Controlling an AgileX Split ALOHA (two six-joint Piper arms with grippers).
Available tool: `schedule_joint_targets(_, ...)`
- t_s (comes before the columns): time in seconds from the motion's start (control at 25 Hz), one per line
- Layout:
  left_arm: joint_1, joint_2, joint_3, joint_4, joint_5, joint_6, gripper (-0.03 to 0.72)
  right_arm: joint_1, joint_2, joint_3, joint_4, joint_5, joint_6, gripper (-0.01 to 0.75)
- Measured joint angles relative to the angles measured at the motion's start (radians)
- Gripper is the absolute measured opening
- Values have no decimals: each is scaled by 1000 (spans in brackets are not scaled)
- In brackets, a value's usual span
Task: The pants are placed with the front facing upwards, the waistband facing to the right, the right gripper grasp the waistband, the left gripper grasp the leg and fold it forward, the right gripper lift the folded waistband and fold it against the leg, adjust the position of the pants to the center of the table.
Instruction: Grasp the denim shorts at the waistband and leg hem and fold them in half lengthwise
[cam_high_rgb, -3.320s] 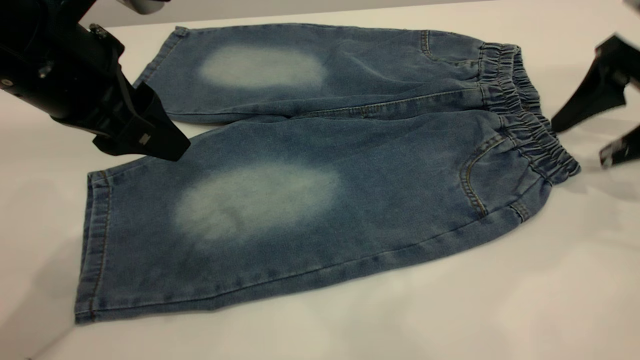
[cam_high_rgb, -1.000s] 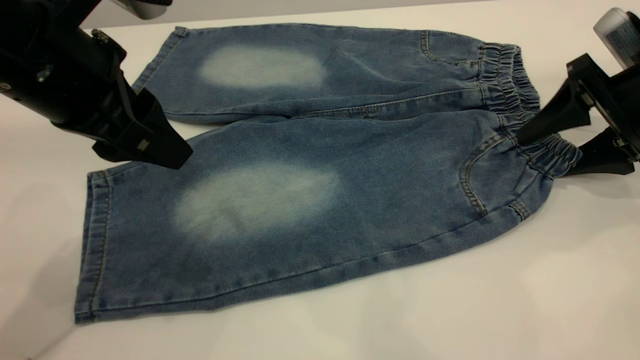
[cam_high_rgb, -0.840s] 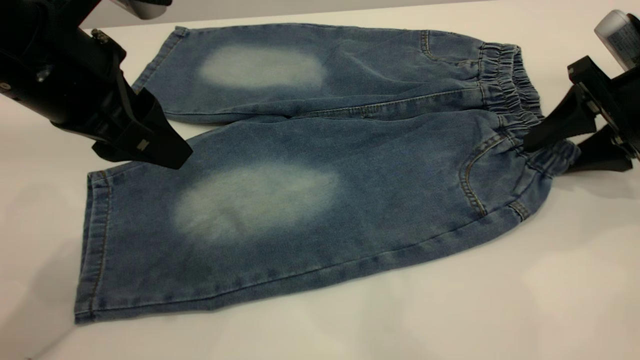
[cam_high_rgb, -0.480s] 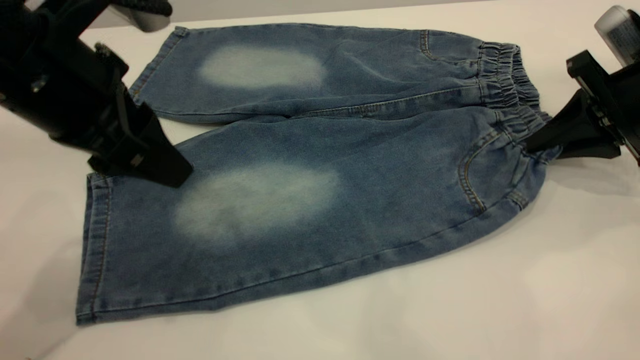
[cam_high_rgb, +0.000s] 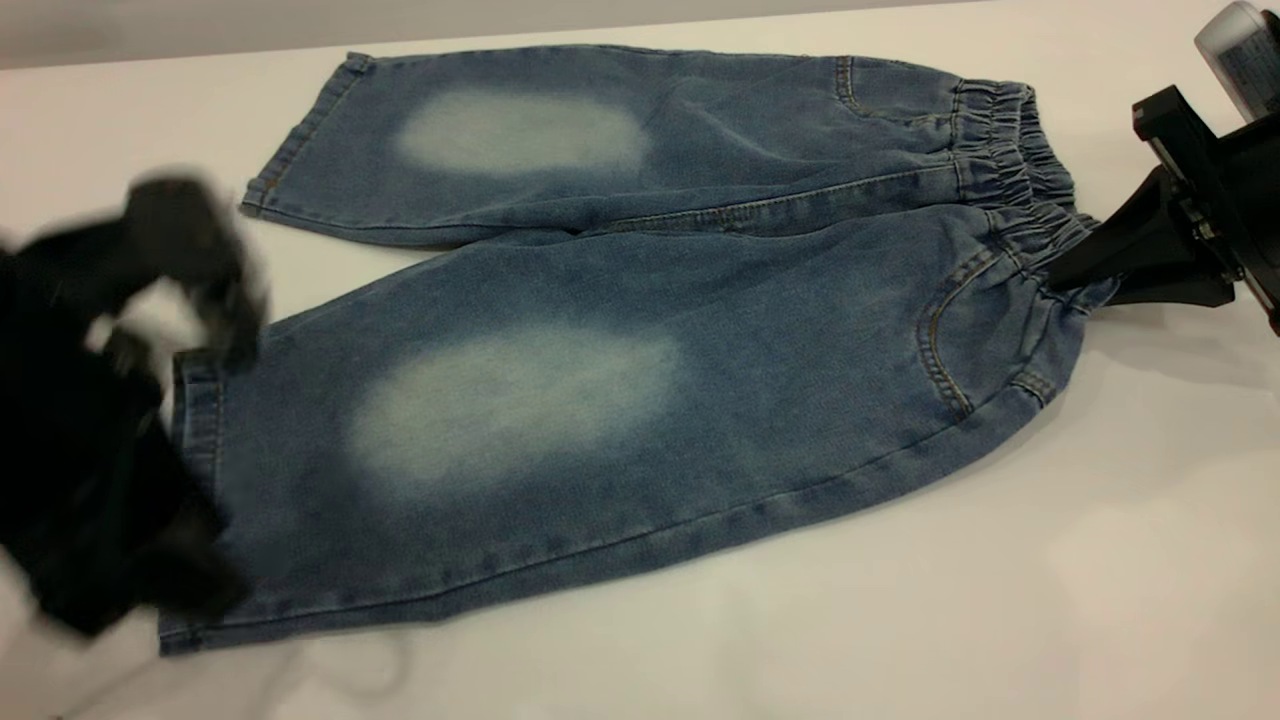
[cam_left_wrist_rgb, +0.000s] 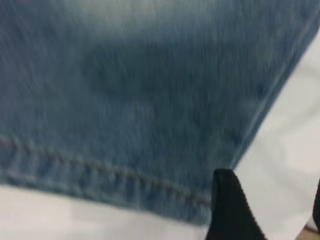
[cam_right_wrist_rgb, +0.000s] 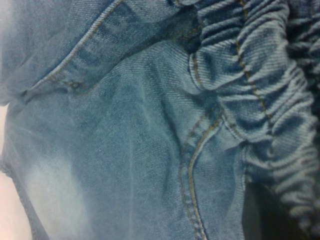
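Observation:
The blue denim pants (cam_high_rgb: 600, 300) lie front up and spread flat on the white table (cam_high_rgb: 900, 600), with the ruffled waistband (cam_high_rgb: 1010, 160) to the right. My right gripper (cam_high_rgb: 1072, 280) is shut on the near end of the waistband (cam_right_wrist_rgb: 260, 90), which bunches around the dark finger (cam_right_wrist_rgb: 262, 210). My left gripper (cam_high_rgb: 215, 465) is blurred at the hem of the near leg (cam_high_rgb: 195, 420), at the left. It stands open over the near leg's hem corner (cam_left_wrist_rgb: 150, 180), and only white table shows between its fingers (cam_left_wrist_rgb: 230, 210).
The far leg (cam_high_rgb: 520, 140) lies flat towards the back, its hem at the left. Bare tabletop runs along the front and right of the pants.
My right gripper has shut on the waistband's near end and gathered it. My left gripper has dropped from between the legs to the near leg's hem.

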Motion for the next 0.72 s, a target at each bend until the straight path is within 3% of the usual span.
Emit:
schedule_joint_targets(0.2, 0, 0, 46, 4, -122, 0, 372, 0, 0, 0, 14, 19, 0, 39)
schedule_joint_targets(0.72, 0, 12, 46, 7, -94, 34, 372, 0, 0, 0, 15, 19, 0, 42)
